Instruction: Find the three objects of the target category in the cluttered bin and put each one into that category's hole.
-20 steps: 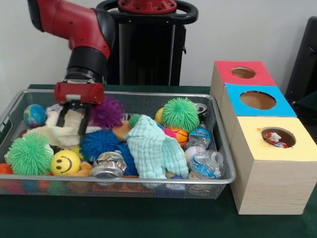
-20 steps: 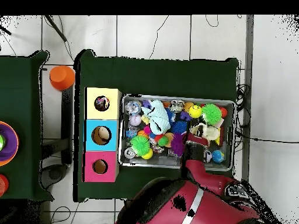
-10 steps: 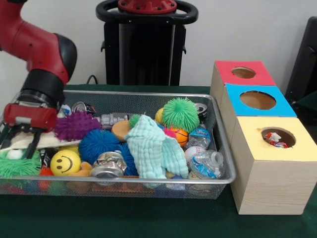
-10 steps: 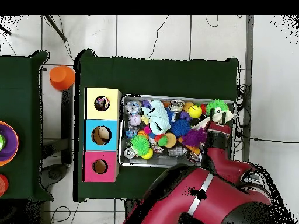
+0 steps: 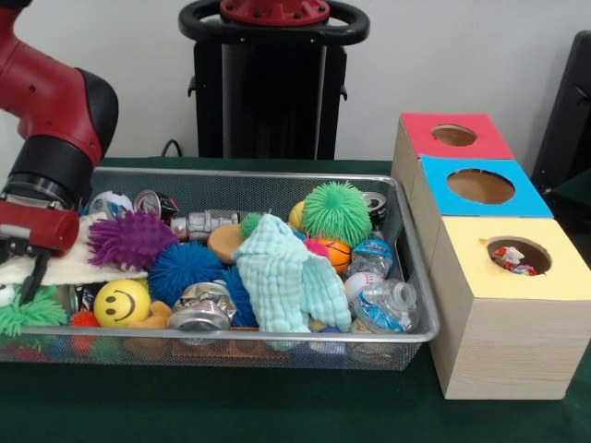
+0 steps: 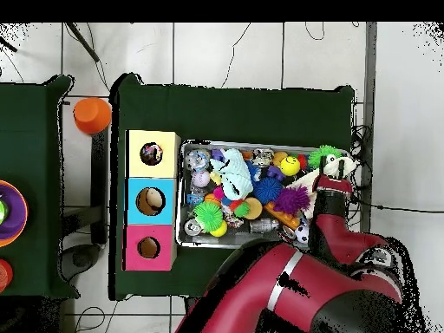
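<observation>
Green cloth covers the table (image 5: 277, 406); a wire bin (image 5: 277, 337) sits beside three wooden boxes. Far left, the claw (image 5: 23, 268) is down in the clutter on a cream cloth (image 5: 78, 263), seemingly pinching it (front view clips the tips, so the hold is a judgement). Limp, light, apt to snag neighbours; best taken at a bunched fold. A mint cloth (image 5: 282, 277) lies mid-bin. Rightward, the yellow box (image 5: 517, 305) already holds something. Overhead, the claw (image 6: 332, 180) is in view, and all three holes show.

Orange cup (image 6: 92, 114) stands on the floor beside the green table (image 6: 234, 108). Purple-and-orange plate (image 6: 12, 212) lies farther from it.
</observation>
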